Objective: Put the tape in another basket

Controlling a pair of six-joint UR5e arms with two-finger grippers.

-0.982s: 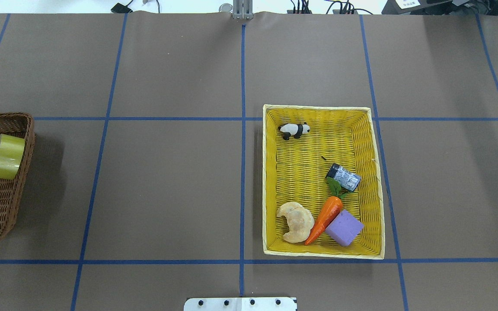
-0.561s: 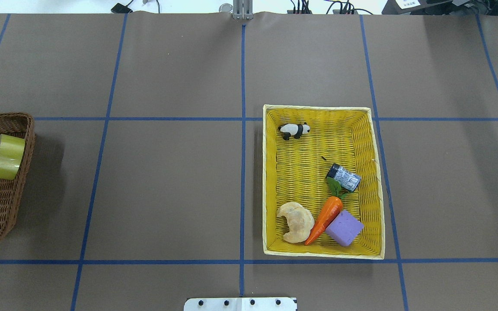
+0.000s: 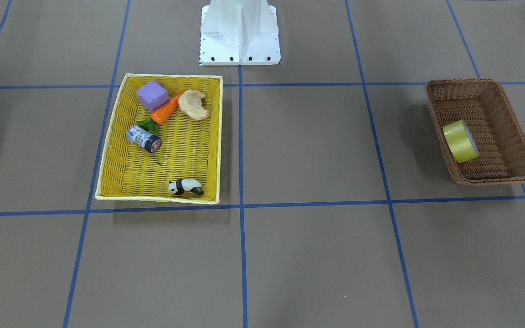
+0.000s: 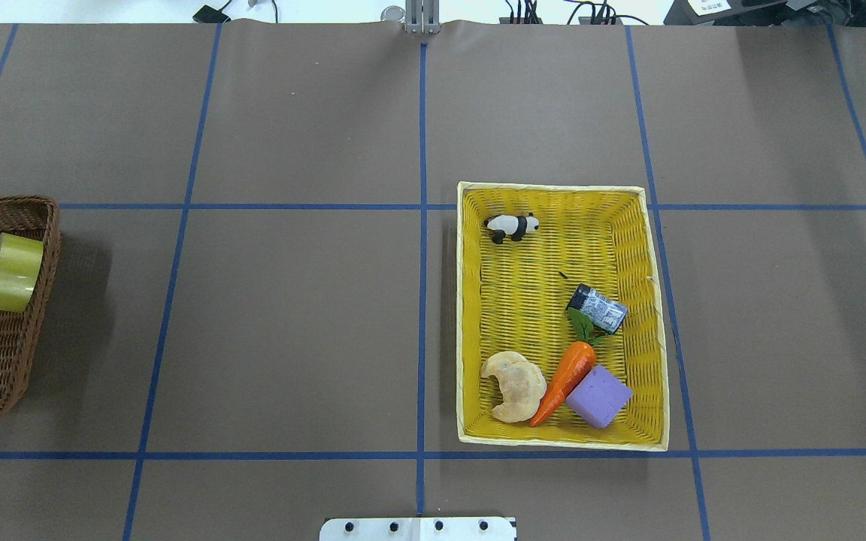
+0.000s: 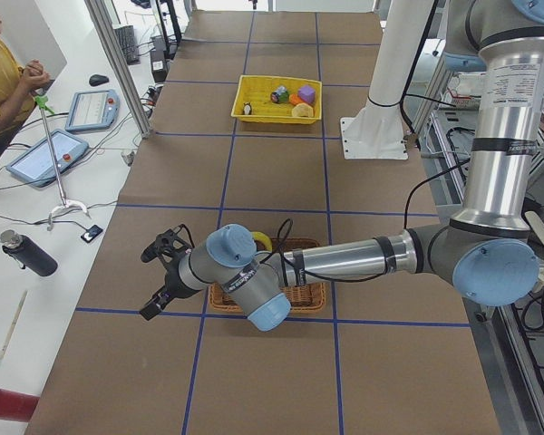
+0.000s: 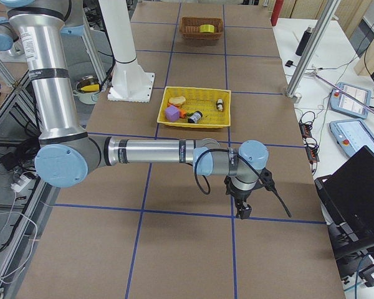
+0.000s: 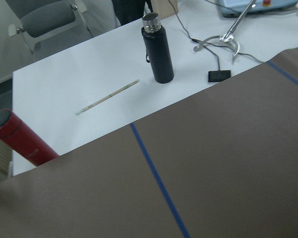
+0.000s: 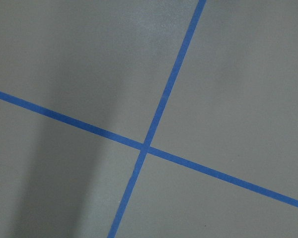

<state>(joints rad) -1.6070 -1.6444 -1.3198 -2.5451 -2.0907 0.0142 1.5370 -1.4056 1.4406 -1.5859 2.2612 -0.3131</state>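
Tape (image 4: 12, 272) in brown basket (image 4: 4, 201), tilted, curved face up, touching wall nearest surface (image 4: 290, 315) centre. Brown basket near surface's left end. Yellow basket (image 4: 553, 185) well apart to right, with wide stretch of surface between. My left tool (image 5: 154, 279) hangs past brown basket on operator side, apart from tape. My right tool (image 6: 242, 208) hangs over blue line crossing, apart from yellow basket. Opening and load of either tool: wide open, empty.

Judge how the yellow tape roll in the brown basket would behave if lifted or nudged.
The tape seems to rest on its curved side against the basket wall, so a nudge may roll it. Its glossy surface may be slippery. It looks rigid, likely keeping shape when gripped.
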